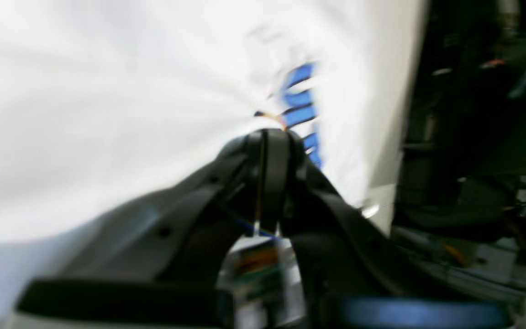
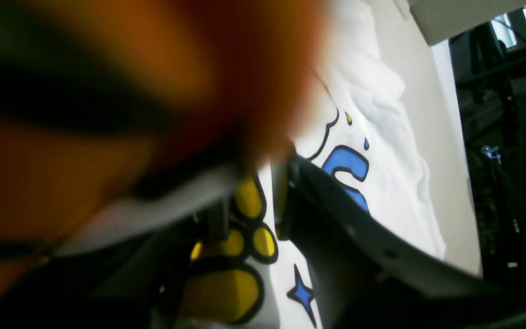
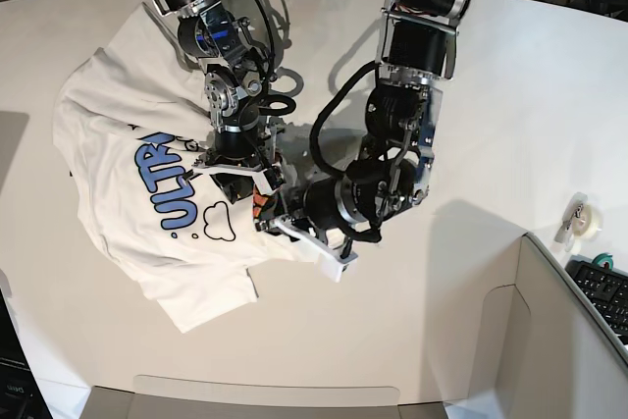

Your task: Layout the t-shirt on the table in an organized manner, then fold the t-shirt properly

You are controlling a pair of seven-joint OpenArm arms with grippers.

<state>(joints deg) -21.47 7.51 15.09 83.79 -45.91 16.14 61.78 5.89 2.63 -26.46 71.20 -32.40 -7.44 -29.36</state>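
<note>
The t-shirt (image 3: 147, 193) lies crumpled on the left part of the desk (image 3: 491, 125), its blue letters facing up and one side bunched near the middle of the desk. The left end effector (image 1: 267, 137) is closed tightly on a fold of the white cloth, which fans out from its tips. The right end effector (image 2: 267, 183) stands partly open just over the yellow print; whether it holds any cloth cannot be told, because orange fabric blurs the view. Both arms work very close together, so a pull in different directions could stretch the shirt, or the thin fold could slip out and leave new wrinkles.
</note>
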